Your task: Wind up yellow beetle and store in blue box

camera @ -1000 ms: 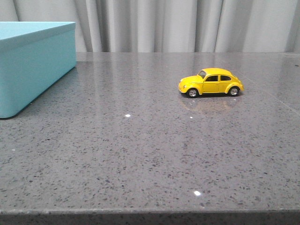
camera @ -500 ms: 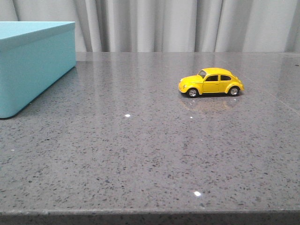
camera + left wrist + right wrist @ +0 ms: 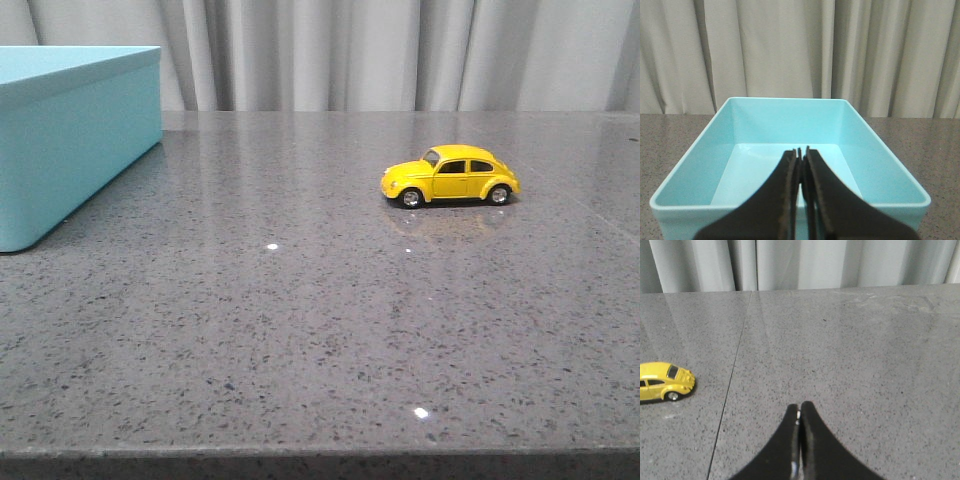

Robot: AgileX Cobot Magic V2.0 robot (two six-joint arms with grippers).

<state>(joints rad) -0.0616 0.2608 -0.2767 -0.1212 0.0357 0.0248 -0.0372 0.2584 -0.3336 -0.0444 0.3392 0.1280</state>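
The yellow beetle (image 3: 450,176) stood on its wheels on the grey table (image 3: 300,330) at about two o'clock from centre, well apart from the blue box (image 3: 70,140) at ten o'clock. Both the left gripper (image 3: 801,152) and right gripper (image 3: 799,410) were clenched on nothing. The toy looked light, rigid, glossy and apt to roll, so it was probably best pinched across its flanks between the wheels.

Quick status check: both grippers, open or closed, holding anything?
Left gripper: closed, empty, facing the blue box.
Right gripper: closed, empty; yellow beetle untouched on the table.
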